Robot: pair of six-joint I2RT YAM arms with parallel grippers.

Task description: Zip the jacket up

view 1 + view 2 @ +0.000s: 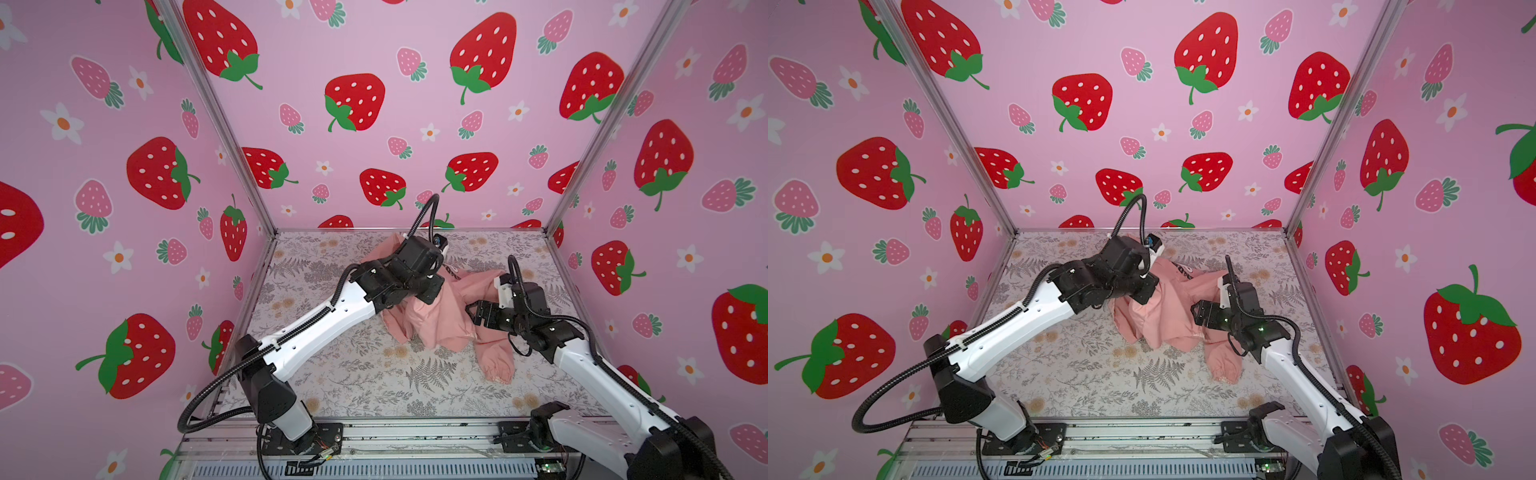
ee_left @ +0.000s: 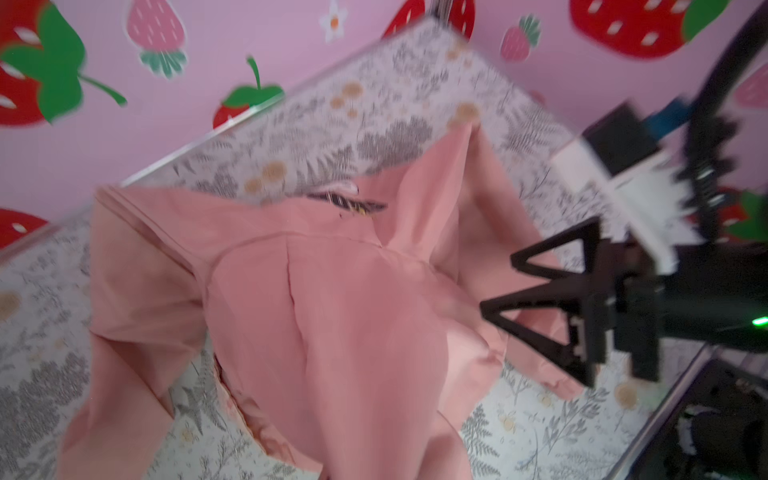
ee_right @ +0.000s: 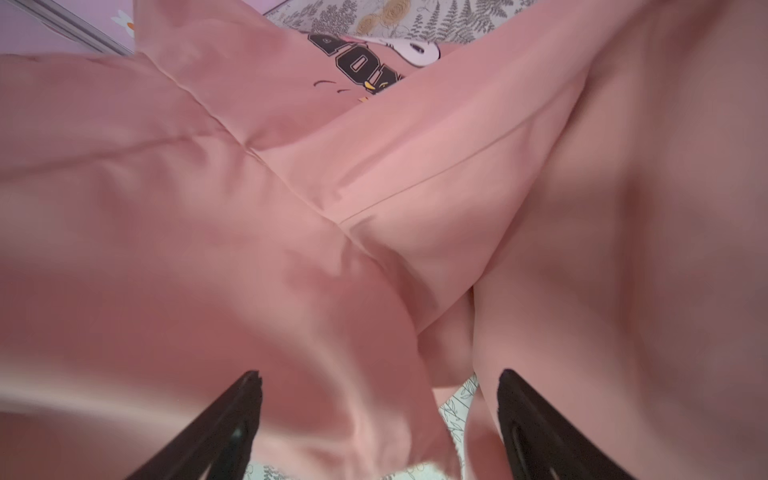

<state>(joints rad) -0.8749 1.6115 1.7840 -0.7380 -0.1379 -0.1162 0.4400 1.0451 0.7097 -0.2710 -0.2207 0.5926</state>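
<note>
Inspected from left to right. Found the counter (image 1: 374, 374) covered in a matte sheet printed with grey ferns and tan blossoms. Noted smooth pink walls (image 1: 374, 104) around it, patterned with red strawberries.

Noted the left arm (image 1: 324, 324): glossy white shell, black joints, ribbed black cable. Traced it from the near left corner out over the counter's middle. Recorded the left pincer (image 1: 430, 291) as closed tight, fingertips hidden under its black housing in both top views. Observed a peak of cloth drawn up to it, so logged it as holding the jacket (image 1: 449, 320).

Located the jacket across the middle of the counter, between the far edge and the near right corner. Described it as thin, smooth salmon-pink cloth, crumpled and heaped, with a straight stitched seam (image 3: 415, 183) crossing one panel. Read the long axis as slanting from a rounded fold (image 1: 392, 244) at the far edge down to a sleeve. Saw that sleeve end in a puckered, gathered cuff (image 1: 498, 372) pointing at the near right corner. Spotted black block lettering (image 3: 357, 66) beside a white oval patch on the part toward the far edge.

Recorded the right pincer (image 2: 498, 284) as spread wide, with black open-frame triangular fingers (image 2: 521, 258), gripping nothing. Placed it low at the jacket's right side, cloth bulging between the fingers. Could not determine contact.
</note>
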